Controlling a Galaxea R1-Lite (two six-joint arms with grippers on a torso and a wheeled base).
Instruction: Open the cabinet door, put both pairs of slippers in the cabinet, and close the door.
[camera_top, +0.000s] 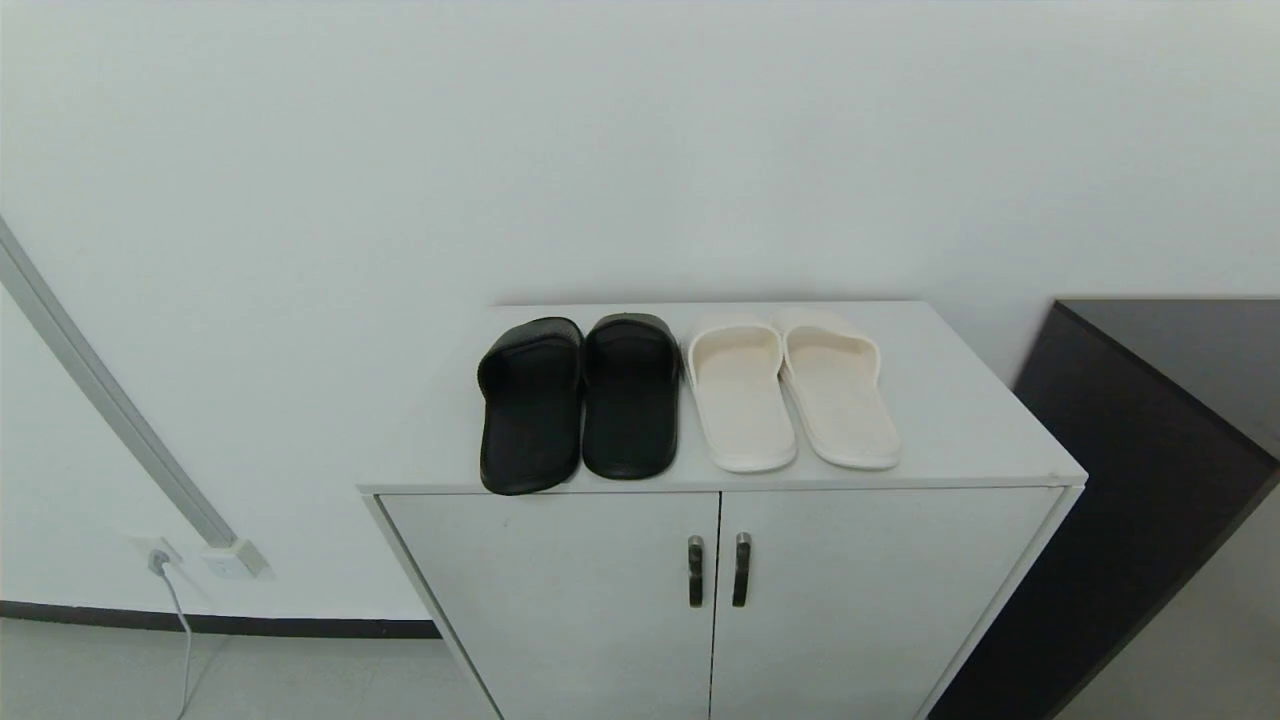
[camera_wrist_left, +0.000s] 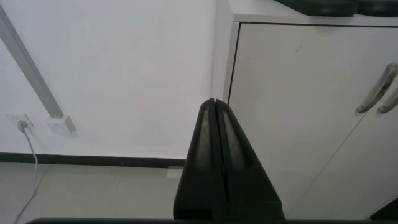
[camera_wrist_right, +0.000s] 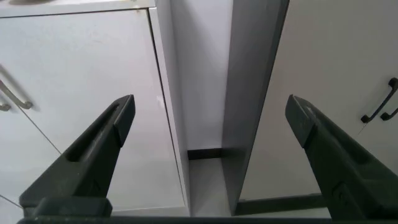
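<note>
A dark cabinet (camera_top: 1150, 470) stands on the right, and on the white wall (camera_top: 640, 150) a grey conduit (camera_top: 100, 390) slants down towards a socket (camera_top: 153, 552) with a cable (camera_top: 186, 630) plugged in, above black skirting (camera_top: 250, 627).

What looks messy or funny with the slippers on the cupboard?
Nothing much. The black slippers and the white slippers lie in tidy pairs on the cabinet top, and both doors are shut. Only the leftmost black slipper stands out: its heel sits right at the front edge, perhaps poking slightly over.
</note>
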